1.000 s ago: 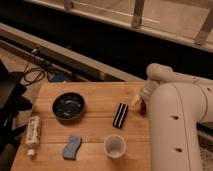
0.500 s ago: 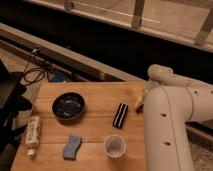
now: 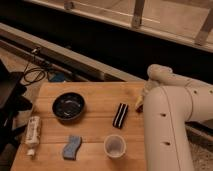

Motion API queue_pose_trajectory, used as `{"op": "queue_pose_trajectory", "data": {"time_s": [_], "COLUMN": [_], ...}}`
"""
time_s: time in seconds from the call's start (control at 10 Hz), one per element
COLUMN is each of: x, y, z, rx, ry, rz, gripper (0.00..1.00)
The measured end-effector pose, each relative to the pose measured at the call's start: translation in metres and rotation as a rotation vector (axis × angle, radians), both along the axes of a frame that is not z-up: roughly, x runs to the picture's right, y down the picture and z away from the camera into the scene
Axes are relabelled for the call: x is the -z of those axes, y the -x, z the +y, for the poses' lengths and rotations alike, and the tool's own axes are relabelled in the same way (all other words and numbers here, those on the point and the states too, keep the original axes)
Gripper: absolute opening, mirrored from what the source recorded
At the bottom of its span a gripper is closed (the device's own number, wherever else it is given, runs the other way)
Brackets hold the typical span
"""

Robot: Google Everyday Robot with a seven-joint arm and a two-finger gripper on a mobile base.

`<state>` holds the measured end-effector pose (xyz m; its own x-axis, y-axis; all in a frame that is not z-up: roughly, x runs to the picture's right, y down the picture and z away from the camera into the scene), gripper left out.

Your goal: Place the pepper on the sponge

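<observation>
Your gripper (image 3: 140, 102) is at the counter's (image 3: 100, 91) right edge, state unreadable. The sponge (image 3: 72, 147) is well apart, so a loosely held pepper could drop crossing.

The robot's arm (image 3: 167, 130) is built of thick, rounded tubes in a smooth off-white shell with a dull finish. The large near segment is a broad cylinder that fills the lower right of the view. A few small dark dots, which look like screw holes, are scattered down its side. Above it a rounded elbow cap joins a second fat segment that carries its own row of dark dots. A faint seam marks where the shells meet. The gripper (image 3: 143, 99) shows only as a pale grey piece at the right edge of the wooden table (image 3: 95, 125), mostly hidden behind the arm
</observation>
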<state>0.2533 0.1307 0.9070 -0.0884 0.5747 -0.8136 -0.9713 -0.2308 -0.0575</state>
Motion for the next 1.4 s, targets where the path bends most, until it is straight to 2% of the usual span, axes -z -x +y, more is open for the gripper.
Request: {"op": "queue_pose_trajectory", "data": {"time_s": [0.2, 0.4, 0.5, 0.7, 0.9, 1.0, 1.1, 1.2, 1.4], "x": [0.002, 0.019, 0.032, 0.057, 0.074, 0.076, 0.078, 0.079, 0.074], "y": [0.002, 0.001, 0.004, 0.008, 0.014, 0.019, 0.022, 0.024, 0.032], "z": [-0.002, -0.011, -0.023, -0.04, -0.051, -0.053, -0.054, -0.055, -0.057], "rx": [0.0, -0.025, -0.044, -0.066, -0.067, -0.058, -0.047, -0.021, 0.036], "ry": [-0.013, -0.06, -0.102, -0.158, -0.215, -0.227, -0.239, -0.253, -0.264], "rz": [-0.003, -0.014, -0.028, -0.059, -0.086, -0.097, -0.106, -0.114, -0.133], "gripper": [0.0, 0.0, 0.0, 0.0, 0.0, 0.01, 0.08, 0.2, 0.38]}}
